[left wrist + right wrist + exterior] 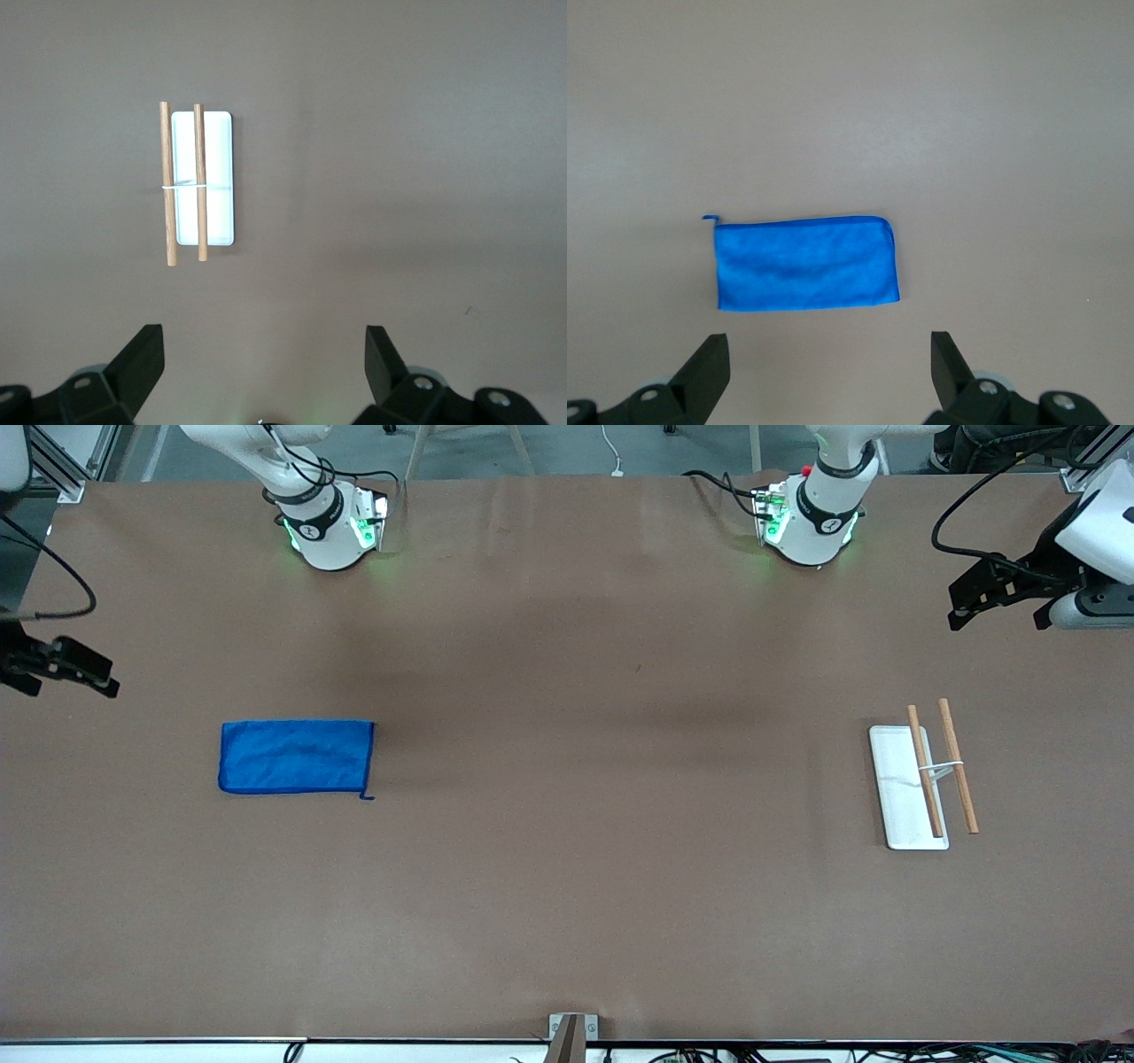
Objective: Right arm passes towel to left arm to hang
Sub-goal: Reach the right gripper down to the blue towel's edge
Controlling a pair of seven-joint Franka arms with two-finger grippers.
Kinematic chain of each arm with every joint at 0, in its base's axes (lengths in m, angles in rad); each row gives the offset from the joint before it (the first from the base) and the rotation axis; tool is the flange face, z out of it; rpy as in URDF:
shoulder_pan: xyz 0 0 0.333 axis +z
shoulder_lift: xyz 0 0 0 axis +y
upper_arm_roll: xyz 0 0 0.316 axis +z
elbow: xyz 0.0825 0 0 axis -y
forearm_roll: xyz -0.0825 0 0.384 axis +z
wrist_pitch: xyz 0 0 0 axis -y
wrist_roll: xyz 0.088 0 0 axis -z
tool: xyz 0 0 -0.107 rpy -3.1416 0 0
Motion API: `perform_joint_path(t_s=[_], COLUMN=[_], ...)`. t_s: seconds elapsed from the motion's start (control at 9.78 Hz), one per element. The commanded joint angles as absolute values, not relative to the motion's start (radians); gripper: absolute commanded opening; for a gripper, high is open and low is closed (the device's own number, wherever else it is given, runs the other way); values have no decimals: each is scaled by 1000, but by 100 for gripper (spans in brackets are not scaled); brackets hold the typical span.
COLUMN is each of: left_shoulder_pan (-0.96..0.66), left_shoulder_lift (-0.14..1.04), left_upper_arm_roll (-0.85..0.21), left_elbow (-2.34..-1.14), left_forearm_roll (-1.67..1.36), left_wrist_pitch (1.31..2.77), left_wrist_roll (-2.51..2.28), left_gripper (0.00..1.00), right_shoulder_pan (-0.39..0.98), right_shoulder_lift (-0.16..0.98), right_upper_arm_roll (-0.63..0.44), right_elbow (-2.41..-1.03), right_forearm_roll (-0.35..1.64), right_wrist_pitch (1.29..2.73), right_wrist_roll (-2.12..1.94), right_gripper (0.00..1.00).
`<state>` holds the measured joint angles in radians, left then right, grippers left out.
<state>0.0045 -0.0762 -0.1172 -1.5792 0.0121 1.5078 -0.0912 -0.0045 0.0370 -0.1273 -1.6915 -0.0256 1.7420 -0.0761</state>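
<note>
The bright blue towel [297, 756] lies flat and folded on the brown table toward the right arm's end, its small loop at one corner. It also shows in the right wrist view [806, 264]. My right gripper [99, 677] hangs in the air at the table's end past the towel, open and empty [829, 354]. My left gripper [964, 607] hangs high at the left arm's end of the table, open and empty [264, 354]. It is up above the table near the rack.
A towel rack [926, 779] with a white base and two wooden rods stands toward the left arm's end; it also shows in the left wrist view [202, 177]. The right arm's base [323, 527] and the left arm's base [811, 518] stand along the table's edge farthest from the front camera.
</note>
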Motion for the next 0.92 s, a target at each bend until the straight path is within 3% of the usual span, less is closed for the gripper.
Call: perform_joint_path(t_s=[0.0,0.41,0.82], left_shoulder_pan=[0,-6,-5], left_shoulder_lift=[-49,-37,-37], left_upper_arm_roll=[-123,-124,-124], left_elbow=[-1583,-1583,-1583], left_forearm_roll=[14,14,14], left_wrist_pitch=[1500,1502,1500], left_wrist_roll=[-83,-84,-80], left_gripper=[100,100,100], right_shoulder_pan=[-55,-87,-63], right_shoulder_lift=[72,178,342], right_upper_arm_roll=[-121,-121,-117], right_elbow=[-1838,-2145,-2164], right_forearm_roll=[-25,-25,-23], right_wrist_pitch=[1913,2320,2428], right_wrist_roll=[-75,-80,-78], right_gripper=[100,100,95])
